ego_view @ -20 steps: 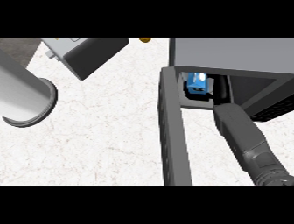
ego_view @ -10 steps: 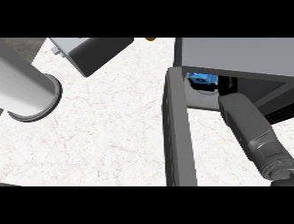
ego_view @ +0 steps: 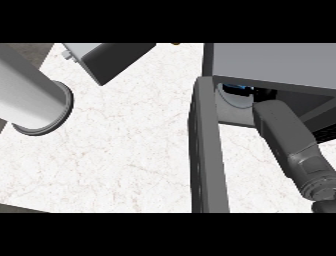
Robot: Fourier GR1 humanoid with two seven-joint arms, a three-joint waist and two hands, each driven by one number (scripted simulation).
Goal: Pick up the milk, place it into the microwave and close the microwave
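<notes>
- Right forearm (ego_view: 289, 137) reaches from the lower right of the frame into the open microwave (ego_view: 282, 65); its robot hand is hidden inside, so open or gripping cannot be told.
- The milk (ego_view: 237, 90), a sliver of blue, sits just inside the cavity at upper right.
- The door (ego_view: 204, 150) stands open at centre; withdrawing carelessly could drag the milk out or tip it.
- A white cylinder stands at upper left; left hand unseen.

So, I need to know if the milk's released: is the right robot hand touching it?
Cannot tell. In the head view the right forearm reaches into the microwave, hiding the robot hand; only a blue sliver of milk shows.
</notes>
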